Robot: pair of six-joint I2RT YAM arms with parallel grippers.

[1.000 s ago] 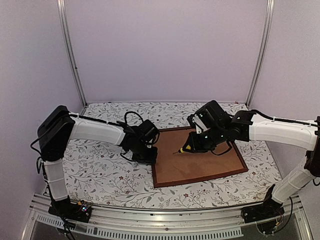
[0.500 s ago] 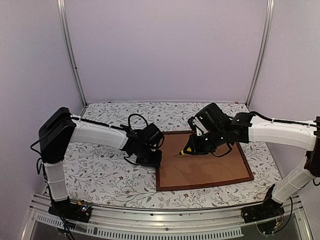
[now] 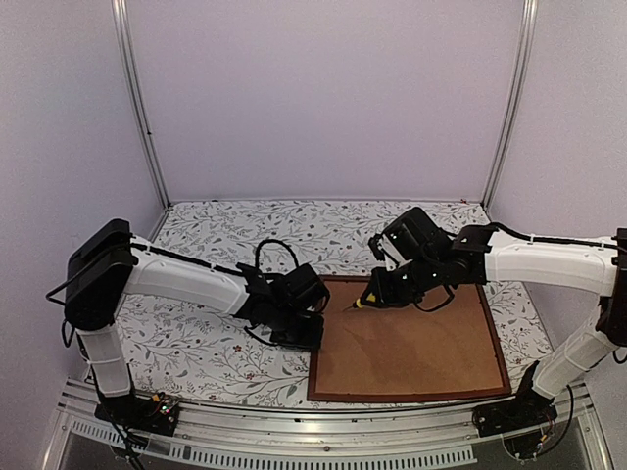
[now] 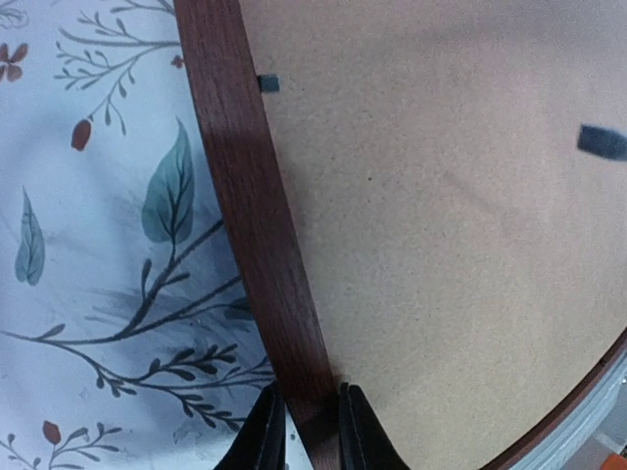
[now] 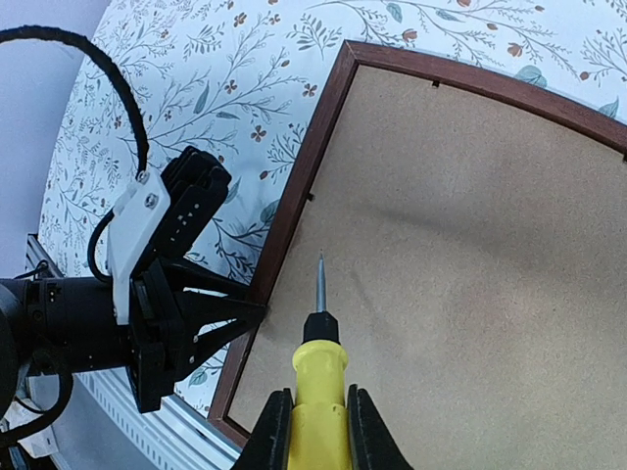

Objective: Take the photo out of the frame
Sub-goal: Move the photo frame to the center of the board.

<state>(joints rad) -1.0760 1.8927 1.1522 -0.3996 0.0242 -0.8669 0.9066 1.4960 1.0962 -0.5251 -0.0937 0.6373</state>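
The frame (image 4: 235, 196), brown backing board (image 3: 411, 338) inside, lay on the floral tabletop (image 3: 196, 352), its rail pinched between the left jaws, the right jaws gripping a yellow screwdriver (image 5: 318, 377) above the board.

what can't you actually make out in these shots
- Photo: no view shows it; the backing board fills the frame, which lies back up.
- Screwdriver tip: too small from above, and the right wrist view doesn't settle whether it touches the board.
- Left claw: the left wrist view's bottom edge cuts off all but the fingertips.
- Tab: blurred in the left wrist view.
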